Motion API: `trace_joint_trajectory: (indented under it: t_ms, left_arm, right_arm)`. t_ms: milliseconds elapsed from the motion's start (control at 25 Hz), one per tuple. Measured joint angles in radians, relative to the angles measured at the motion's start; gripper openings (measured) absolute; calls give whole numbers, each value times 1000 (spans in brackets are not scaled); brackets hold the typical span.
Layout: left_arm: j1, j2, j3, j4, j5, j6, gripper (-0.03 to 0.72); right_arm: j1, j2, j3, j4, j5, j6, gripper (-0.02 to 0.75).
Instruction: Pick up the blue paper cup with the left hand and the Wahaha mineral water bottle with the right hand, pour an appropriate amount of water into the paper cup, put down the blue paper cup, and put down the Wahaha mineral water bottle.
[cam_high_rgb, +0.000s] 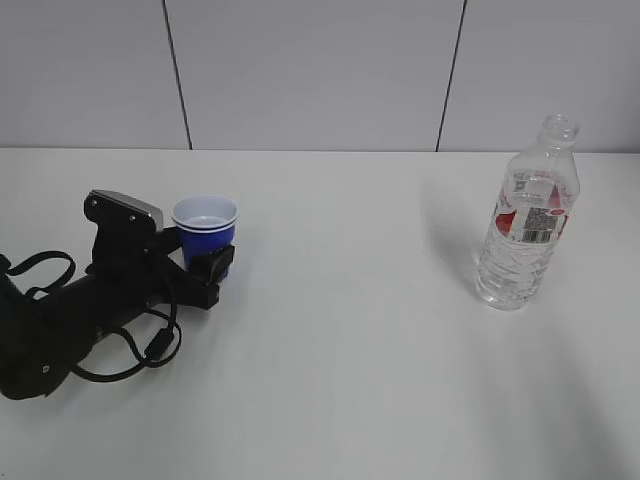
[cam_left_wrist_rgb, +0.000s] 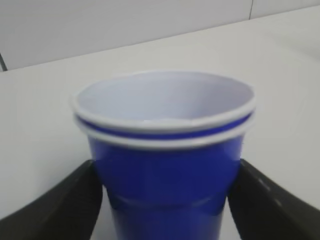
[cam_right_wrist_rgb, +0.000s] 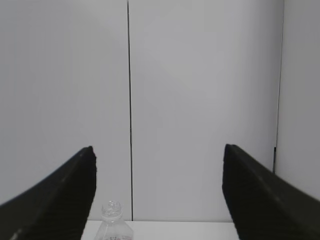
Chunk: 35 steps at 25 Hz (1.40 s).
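Note:
The blue paper cup (cam_high_rgb: 206, 228) stands upright on the white table at the left, white inside. My left gripper (cam_high_rgb: 207, 262) lies low on the table around its lower half. In the left wrist view the cup (cam_left_wrist_rgb: 165, 150) fills the space between the two black fingers (cam_left_wrist_rgb: 60, 205), which are still open on both of its sides. The Wahaha mineral water bottle (cam_high_rgb: 528, 220) stands upright and capless at the right, part full. My right gripper (cam_right_wrist_rgb: 157, 150) is open and empty, up in the air. It does not show in the exterior view. Only the bottle's neck (cam_right_wrist_rgb: 112, 222) shows low in the right wrist view.
The white table (cam_high_rgb: 340, 350) runs to a grey panelled wall (cam_high_rgb: 320, 70) at the back. The left arm's body and looped black cable (cam_high_rgb: 150, 345) lie on the table at the front left.

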Motion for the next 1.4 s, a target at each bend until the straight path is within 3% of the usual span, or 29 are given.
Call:
trace_joint_trajectory:
  t_ms: [760, 1040, 1400]
  left_arm:
    - [0, 15, -19, -4, 0, -15, 585]
    - [0, 15, -19, -4, 0, -15, 502]
    - [0, 15, -19, -4, 0, -15, 491]
  right_arm:
    - [0, 0, 0, 0, 0, 0, 587]
    - [0, 0, 0, 0, 0, 0, 587]
    - [0, 0, 0, 0, 0, 0, 586]
